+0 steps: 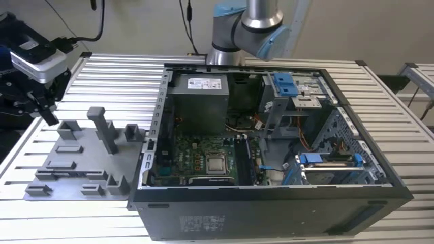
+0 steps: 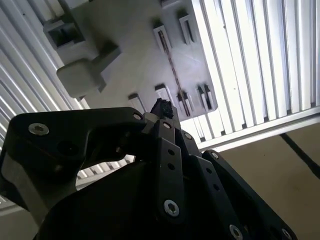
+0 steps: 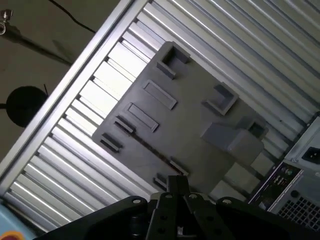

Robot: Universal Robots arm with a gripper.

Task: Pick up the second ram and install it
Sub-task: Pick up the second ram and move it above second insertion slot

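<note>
The grey holder tray (image 1: 81, 157) lies on the slatted table at the exterior view's left, beside the open computer case (image 1: 271, 152). The second ram (image 2: 173, 70) is a thin dark strip standing on edge in the tray's slots, and it also shows in the first wrist view (image 3: 152, 151). My gripper (image 1: 46, 114) hangs above the far left of the tray, clear of it and of the ram. Both wrist views look down past the gripper (image 2: 162, 106) (image 3: 177, 184) onto the tray; its fingers meet at one narrow tip, shut with nothing between them.
A tall grey post rises from the tray. The green motherboard (image 1: 196, 157) lies in the case floor, with the power supply (image 1: 200, 101) behind it and blue drive brackets (image 1: 329, 160) to the right. The table edge (image 3: 65, 90) is near the tray.
</note>
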